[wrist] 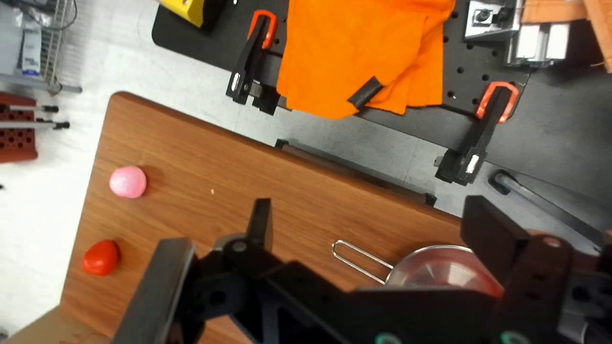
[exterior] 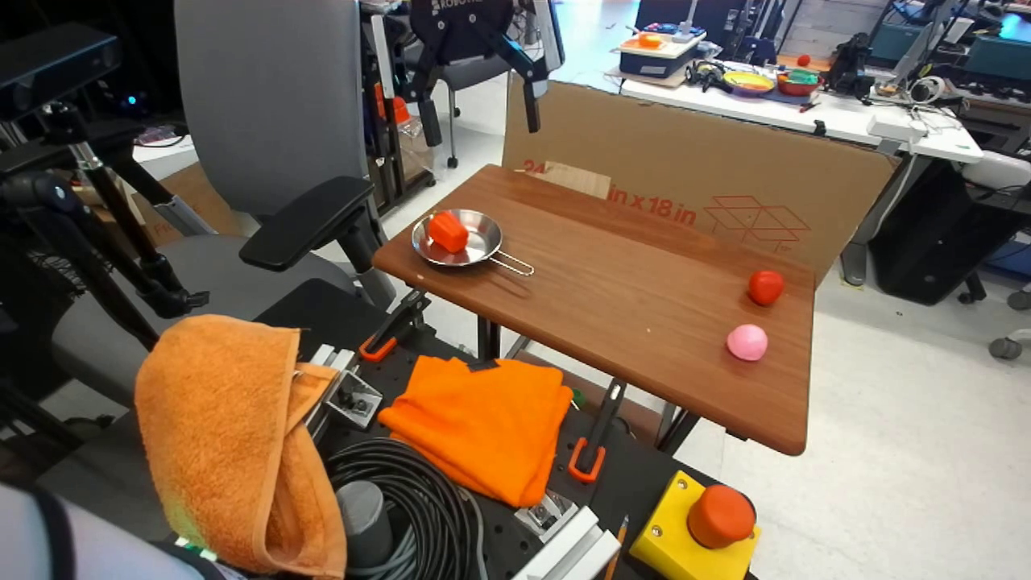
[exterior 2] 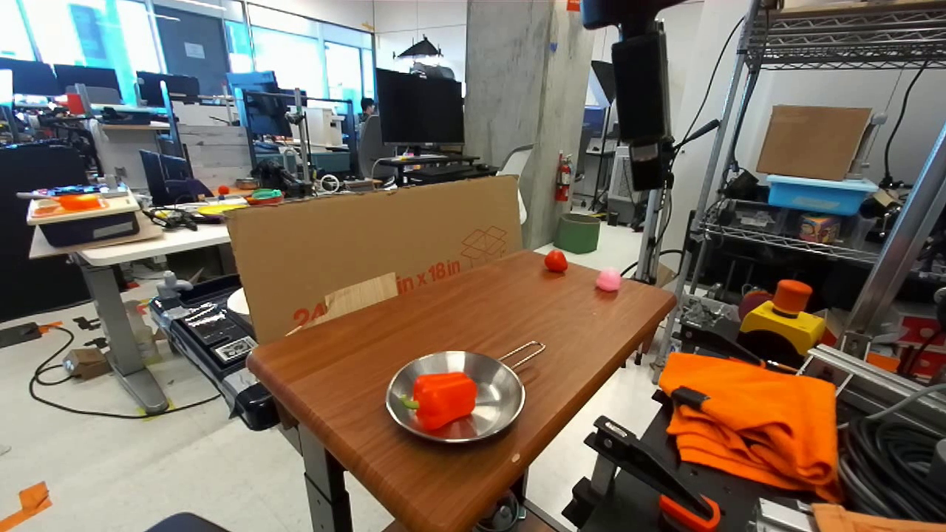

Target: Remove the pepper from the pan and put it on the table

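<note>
As the claw [wrist: 369,212] gapes, it partly hides the pan [wrist: 412,271] in the wrist view.

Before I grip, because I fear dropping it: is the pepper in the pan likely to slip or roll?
The pepper may slip, given its smooth, shiny surface. Its blocky shape probably limits rolling, though lying on its side it could rock.

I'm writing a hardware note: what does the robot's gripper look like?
In an exterior view, the gripper is mostly black, with angular linkages, slim black fingers and silver-grey outer plates. White lettering shows, partly cut off.
</note>
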Tool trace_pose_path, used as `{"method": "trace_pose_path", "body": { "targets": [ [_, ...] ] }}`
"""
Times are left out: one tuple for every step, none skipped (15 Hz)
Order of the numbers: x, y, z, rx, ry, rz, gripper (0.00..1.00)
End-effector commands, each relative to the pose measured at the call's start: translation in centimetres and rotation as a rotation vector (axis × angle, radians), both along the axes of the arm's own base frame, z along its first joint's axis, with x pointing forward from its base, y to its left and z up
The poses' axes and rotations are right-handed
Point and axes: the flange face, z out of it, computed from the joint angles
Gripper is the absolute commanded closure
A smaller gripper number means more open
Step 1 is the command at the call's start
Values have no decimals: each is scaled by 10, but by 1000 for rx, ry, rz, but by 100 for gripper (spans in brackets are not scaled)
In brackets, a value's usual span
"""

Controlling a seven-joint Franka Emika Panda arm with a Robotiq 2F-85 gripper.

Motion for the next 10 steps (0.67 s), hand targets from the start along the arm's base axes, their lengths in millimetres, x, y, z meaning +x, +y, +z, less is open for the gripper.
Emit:
{"method": "trace_pose_path", "body": {
  "targets": [
    [5,-3,-4,17,77,-113,0],
    [5,-3,-5,29,95,-128,0],
    [5,-3,-5,55,103,-126,0],
    [6,-2,-6,79,106,-118,0],
    [6,-1,-5,103,102,-92,0],
    [7,0,-5,110,96,-77,0],
    [7,1,-5,115,96,-57,0],
    [8,2,-4,120,101,-42,0],
    [9,2,-4,124,103,-33,0],
    [9,2,-3,130,103,-23,0]
  ]
}}
